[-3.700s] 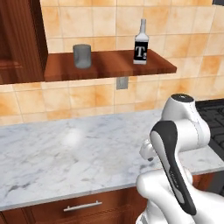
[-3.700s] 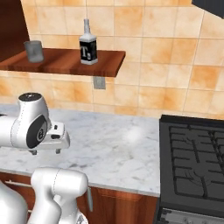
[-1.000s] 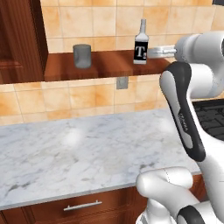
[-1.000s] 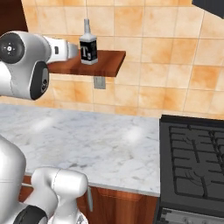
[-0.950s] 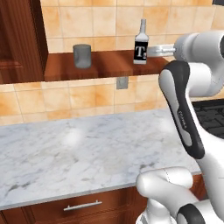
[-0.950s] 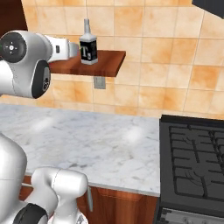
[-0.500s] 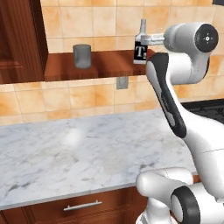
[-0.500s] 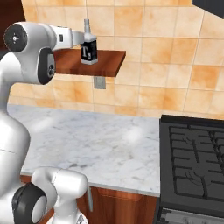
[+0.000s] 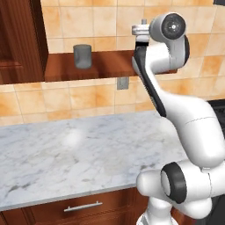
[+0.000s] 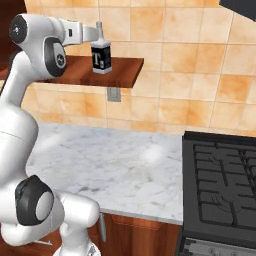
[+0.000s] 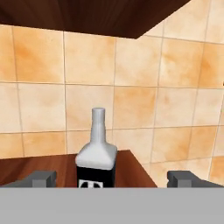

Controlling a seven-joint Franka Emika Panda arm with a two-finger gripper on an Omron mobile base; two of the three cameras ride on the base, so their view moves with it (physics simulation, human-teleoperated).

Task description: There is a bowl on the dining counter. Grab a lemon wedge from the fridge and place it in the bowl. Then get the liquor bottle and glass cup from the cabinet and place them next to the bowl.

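A grey glass cup [image 9: 82, 56] is seen upright on the wooden shelf [image 9: 61, 70], above the marble desk [image 9: 66, 162].

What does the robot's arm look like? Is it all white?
Mostly. The glossy white robot arm is built from fat rounded segments, with dark grey round caps at its joints and a black strip along one upper link. At its end sit two small dark grey fingers with blocky, squared tips. No cables or writing show.
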